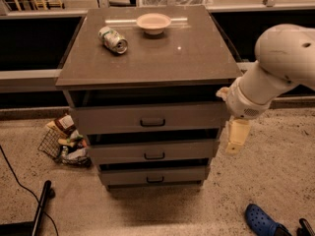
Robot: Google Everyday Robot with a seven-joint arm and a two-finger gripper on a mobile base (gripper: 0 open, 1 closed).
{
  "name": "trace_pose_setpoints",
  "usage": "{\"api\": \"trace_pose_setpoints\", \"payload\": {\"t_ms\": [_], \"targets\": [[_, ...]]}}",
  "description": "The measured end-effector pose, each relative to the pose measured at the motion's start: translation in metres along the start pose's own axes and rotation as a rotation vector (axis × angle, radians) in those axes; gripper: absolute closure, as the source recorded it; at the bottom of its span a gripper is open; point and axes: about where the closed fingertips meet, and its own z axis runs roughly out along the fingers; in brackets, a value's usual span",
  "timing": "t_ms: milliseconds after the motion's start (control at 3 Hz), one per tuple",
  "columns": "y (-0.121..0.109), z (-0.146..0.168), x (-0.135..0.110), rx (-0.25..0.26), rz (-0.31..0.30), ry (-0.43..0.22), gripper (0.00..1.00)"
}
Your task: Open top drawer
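The top drawer [113, 119] is the widest of three grey drawers in a cabinet at the centre of the camera view. Its flat front has a small dark pull handle [152, 123] at centre and stands slightly out under the cabinet top. The two narrower drawers [154, 152] sit below it. My gripper [236, 136] hangs off the white arm [275, 68] just right of the cabinet, beside the top drawer's right end and apart from the handle. It holds nothing that I can see.
On the cabinet top [162, 58] lie a tipped can [112, 39] and a small bowl [153, 22]. A wire basket of rubbish [65, 141] sits on the floor at left, a black cable [19, 181] runs nearby, and a blue shoe [261, 221] lies at bottom right.
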Motion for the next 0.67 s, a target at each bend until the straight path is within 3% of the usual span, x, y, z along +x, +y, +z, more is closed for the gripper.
{"api": "trace_pose_setpoints", "payload": {"t_ms": [667], "targets": [[-0.048, 0.062, -0.006, 0.032, -0.071, 0.015, 0.0]]}}
